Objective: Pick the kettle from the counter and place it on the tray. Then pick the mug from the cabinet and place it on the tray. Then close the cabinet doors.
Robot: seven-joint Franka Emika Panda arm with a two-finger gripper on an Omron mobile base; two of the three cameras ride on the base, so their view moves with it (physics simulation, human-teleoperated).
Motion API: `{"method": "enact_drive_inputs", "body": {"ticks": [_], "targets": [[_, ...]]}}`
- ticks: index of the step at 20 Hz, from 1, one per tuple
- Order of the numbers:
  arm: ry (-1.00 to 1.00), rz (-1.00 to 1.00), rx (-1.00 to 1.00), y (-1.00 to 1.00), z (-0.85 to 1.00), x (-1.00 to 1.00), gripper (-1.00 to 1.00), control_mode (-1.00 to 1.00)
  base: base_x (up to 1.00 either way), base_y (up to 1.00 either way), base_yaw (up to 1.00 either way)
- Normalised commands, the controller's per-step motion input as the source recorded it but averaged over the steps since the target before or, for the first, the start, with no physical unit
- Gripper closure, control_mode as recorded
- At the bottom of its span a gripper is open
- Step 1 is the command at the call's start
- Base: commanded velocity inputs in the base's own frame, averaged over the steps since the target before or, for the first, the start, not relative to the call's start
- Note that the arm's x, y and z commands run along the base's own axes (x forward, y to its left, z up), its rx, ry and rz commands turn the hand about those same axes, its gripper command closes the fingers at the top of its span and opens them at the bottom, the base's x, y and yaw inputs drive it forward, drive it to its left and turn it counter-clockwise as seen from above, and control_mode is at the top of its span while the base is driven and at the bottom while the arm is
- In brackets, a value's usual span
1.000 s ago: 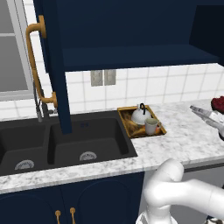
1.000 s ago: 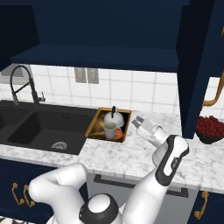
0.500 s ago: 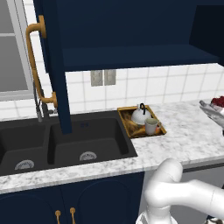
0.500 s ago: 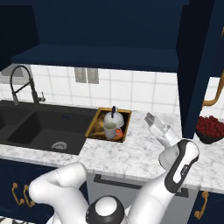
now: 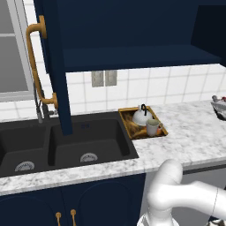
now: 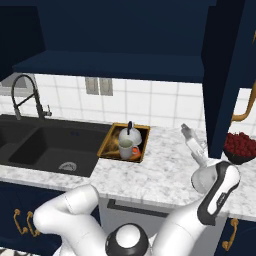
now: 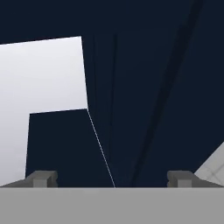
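**Desk:** Kettle (image 6: pixel 129 135) and mug (image 6: pixel 125 148), location?

**Operator:** Both on the tray (image 6: pixel 109 145), kettle at the back, mug just in front of it. Tray on the counter (image 6: pixel 165 172), right of the sink (image 6: pixel 30 145). I judge those two steps done.

**Desk:** Cabinet doors?

**Operator:** Both open. Left door (image 5: pixel 55 66) hangs over the sink; right door (image 6: pixel 222 75) stands out beside a bowl of red fruit (image 6: pixel 242 146). Closing is the step in hand.

**Desk:** Gripper?

**Operator:** Gripper (image 6: pixel 192 141) empty, jaws wide, raised just left of the right door. My hand view faces dark navy panel (image 7: pixel 144 87).

**Desk:** Next move?

**Operator:** As I judge it, get onto that door's outer face and push it toward the cabinet (image 5: pixel 132 57), then cross to the left door.
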Motion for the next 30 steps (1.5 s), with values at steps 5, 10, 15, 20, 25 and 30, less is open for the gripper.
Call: {"method": "enact_drive_inputs", "body": {"ticks": [5, 10, 15, 20, 25, 30], "targets": [[0.00, 0.00, 0.08, -0.46, 0.04, 0.00, -1.00, -1.00, 0.00, 0.00, 0.00], [0.00, 0.00, 0.21, -0.61, 0.15, 0.00, -1.00, -1.00, 0.00, 0.00, 0.00], [0.00, 0.00, 0.16, -0.54, 0.05, 0.00, -1.00, -1.00, 0.00, 0.00, 0.00], [0.00, 0.00, 0.08, -0.53, 0.12, 0.00, -1.00, -1.00, 0.00, 0.00, 0.00], [0.00, 0.00, 0.08, -0.51, 0.11, 0.00, -1.00, -1.00, 0.00, 0.00, 0.00], [0.00, 0.00, 0.10, -0.50, 0.09, 0.02, -1.00, -1.00, 0.00, 0.00, 0.00]]}}
